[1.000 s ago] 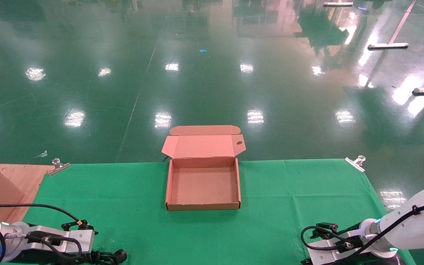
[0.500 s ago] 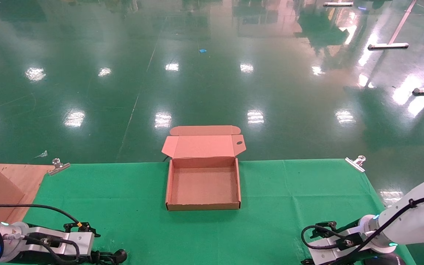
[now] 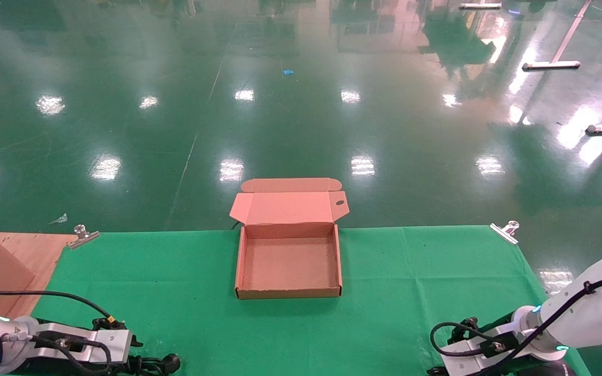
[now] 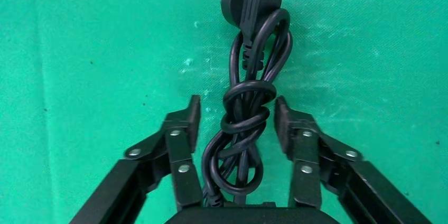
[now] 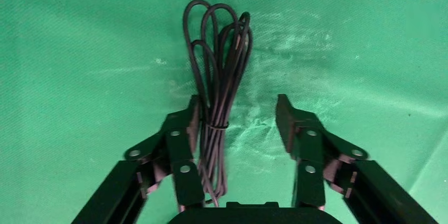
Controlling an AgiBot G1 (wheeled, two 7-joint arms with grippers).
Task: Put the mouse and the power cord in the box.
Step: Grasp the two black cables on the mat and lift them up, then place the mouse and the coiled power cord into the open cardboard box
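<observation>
Now both arms sit low at the near edge of the green cloth (image 3: 405,271), each over its item. The left gripper (image 4: 235,121) is spread wide around the power cord (image 4: 245,123), whose coiled bundle lies between the fingers, plug pointing away. The right gripper (image 5: 235,121) is likewise spread over the mouse's thin wire bundle (image 5: 216,81), which lies against one finger; centring it first seems wise. The mouse body is hidden. The box (image 3: 288,263) waits open, centre-far.
</observation>
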